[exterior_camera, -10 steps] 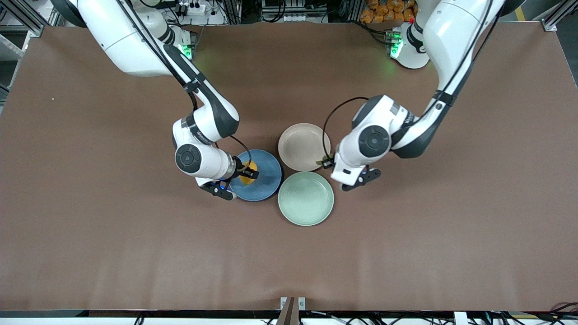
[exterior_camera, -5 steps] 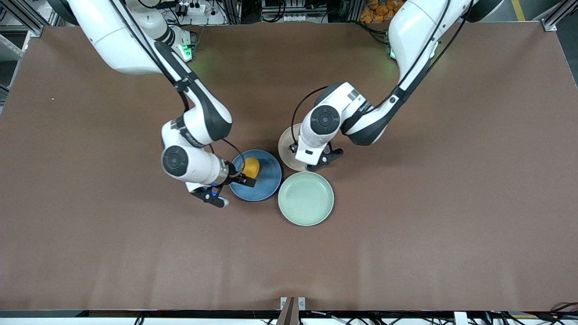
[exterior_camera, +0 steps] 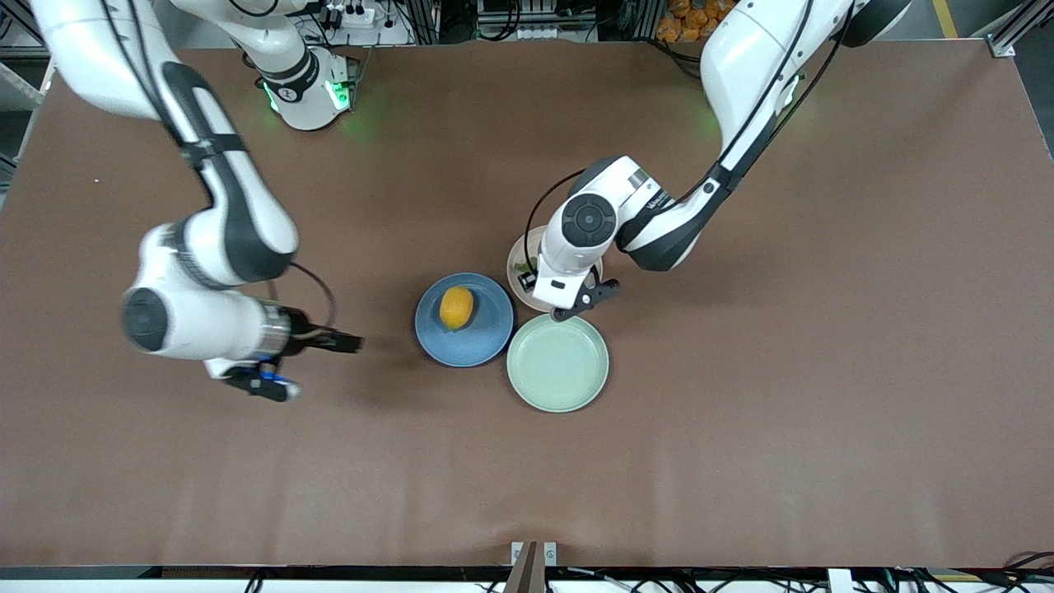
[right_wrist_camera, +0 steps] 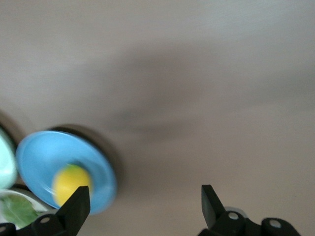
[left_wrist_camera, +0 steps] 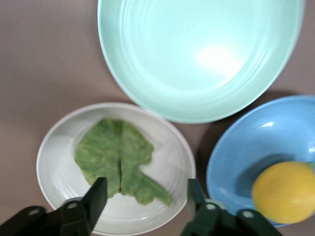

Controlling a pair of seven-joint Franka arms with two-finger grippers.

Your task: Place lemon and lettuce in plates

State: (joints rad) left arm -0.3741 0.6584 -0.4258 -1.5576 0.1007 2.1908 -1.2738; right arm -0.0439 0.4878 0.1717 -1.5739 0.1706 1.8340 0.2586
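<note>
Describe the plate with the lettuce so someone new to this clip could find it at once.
Three plates cluster mid-table. The beige plate lies farthest from the front camera, under the left gripper, which is open. Alone it holds the lettuce; the blue plate holds the lemon, and the mint plate is bare.

Both Franka arms wear glossy white shells broken by dark grey, almost black joint bands. Each wrist ends in a round dark cap with a concentric disc. A thin black cable loops from each forearm to its wrist, strapped on by a black band. Green lights glow on the round white bases. The right gripper (exterior_camera: 350, 341) is black with a blue-tipped bracket below; the left gripper (left_wrist_camera: 145, 196) has black fingers (left_wrist_camera: 95, 198) with round screw holes.
</note>
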